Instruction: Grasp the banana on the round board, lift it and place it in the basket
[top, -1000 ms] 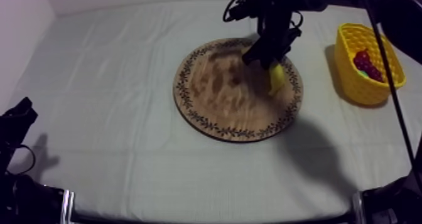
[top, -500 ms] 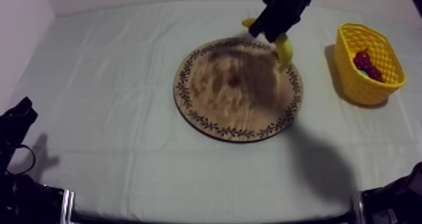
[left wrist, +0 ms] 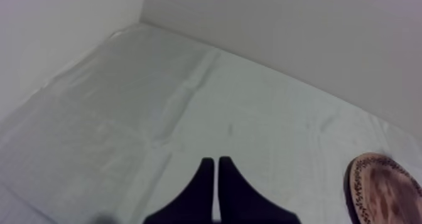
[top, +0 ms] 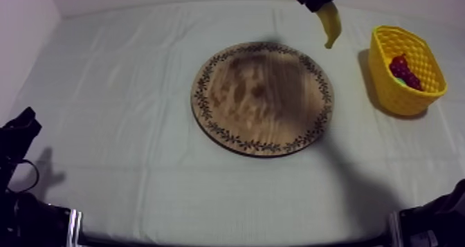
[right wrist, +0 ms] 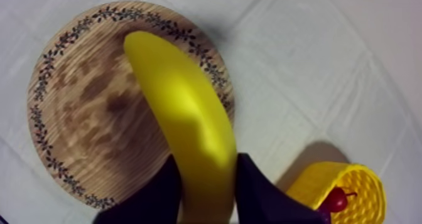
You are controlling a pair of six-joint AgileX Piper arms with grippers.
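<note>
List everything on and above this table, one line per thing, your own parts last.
wooden board: one, brown with a dark patterned rim, middle of the table, nothing on it.
banana: one, yellow, held in the air past the board's far edge, towards the basket.
yellow basket: one, yellow, on the table at my right.
small red fruit: one, red, inside the basket; what lies beside it is too unclear to name.
cloth: one, grey-white, covering the table.
left gripper: one, black, fingers together on nothing, low over bare cloth at my left.
right gripper: one, black, shut on the banana.
</note>
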